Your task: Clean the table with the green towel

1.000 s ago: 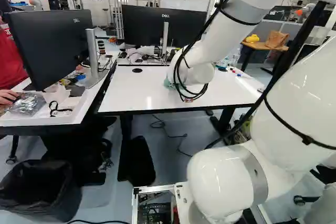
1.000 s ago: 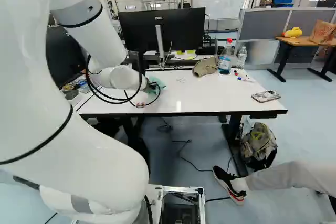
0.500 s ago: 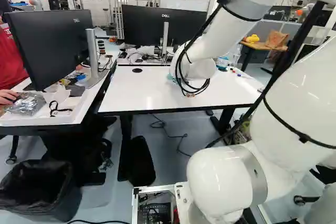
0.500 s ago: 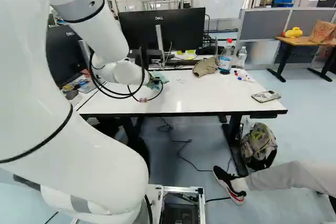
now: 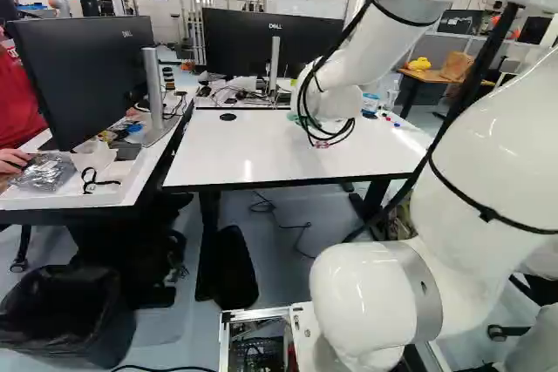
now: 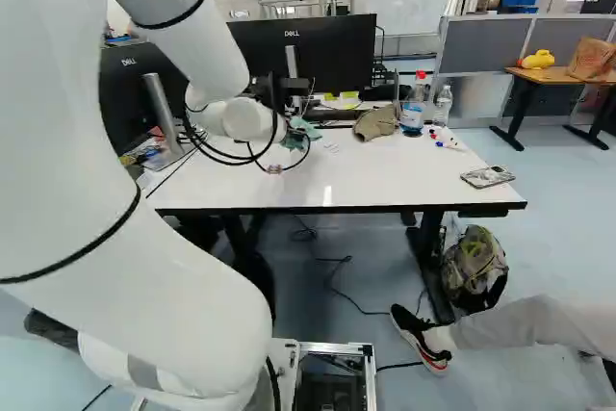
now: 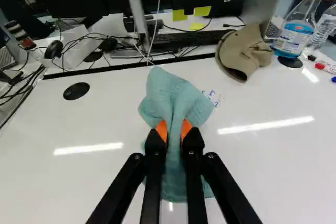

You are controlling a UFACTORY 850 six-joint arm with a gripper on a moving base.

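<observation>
End effector (image 6: 292, 127) over table (image 6: 385, 175), monitor (image 6: 337, 50) beyond

A white, glossy worktop (image 6: 385, 180), with thin dark edge and two bright streaks of reflected light. Held in the gripper above it, toward the far side, a green towel (image 7: 170, 93), bunched in folds. Just beside the towel, some small blue marks (image 7: 212, 97) on the white surface. Near the far edge, a beige cap (image 7: 244, 53), and next to it a bottle with blue liquid (image 7: 294, 35) and red top, upright, then a clear bottle (image 6: 443, 105), also upright. Close to these bottles, some markers (image 7: 325, 66) with red and blue parts. Set into the surface, two round black covers (image 7: 76, 91), one of them at the foot of the blue bottle. At the right of the right base view, near the front corner, a flat phone-like object (image 6: 488, 176).
</observation>
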